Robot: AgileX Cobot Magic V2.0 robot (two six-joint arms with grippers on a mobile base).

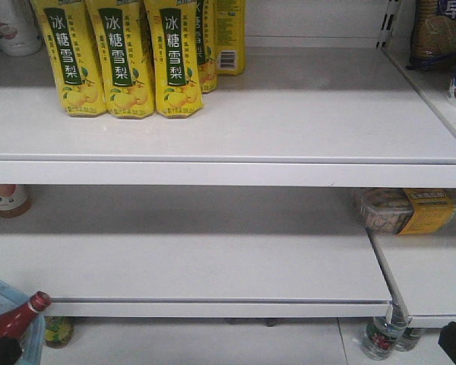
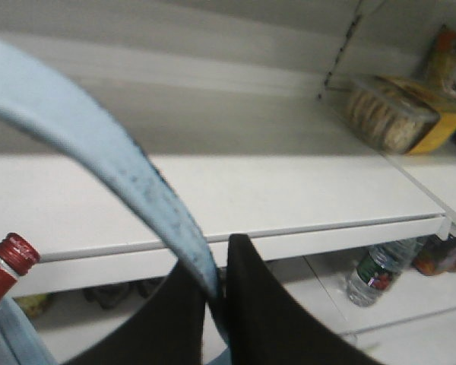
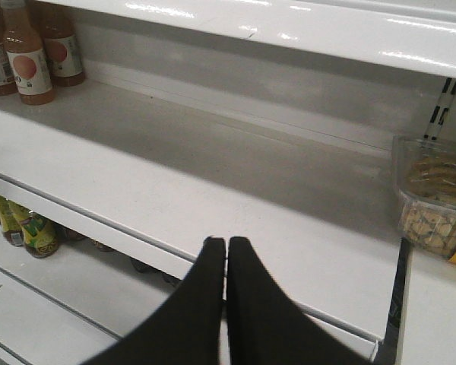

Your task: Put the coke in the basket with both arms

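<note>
Front view: the basket (image 1: 15, 304) sits at the lower left corner, a red-capped coke bottle (image 1: 19, 318) inside it. Left wrist view: the left claw (image 2: 216, 293) pinches the basket's handle (image 2: 99, 144), pointing at the shelf (image 2: 273, 190). Right wrist view: the right claw (image 3: 226, 251) is closed on nothing, level, facing the shelf.

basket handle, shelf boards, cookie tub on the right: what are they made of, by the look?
Basket handle: light blue plastic, matte and slightly speckled; a thin curved strap pinched in the left pincer.
Shelf boards: probably painted sheet metal, smooth white semi-gloss with glare streaks and a folded front lip.
Cookie tub: clear thin plastic, contents visible through it, with a yellow paper-like label.
</note>
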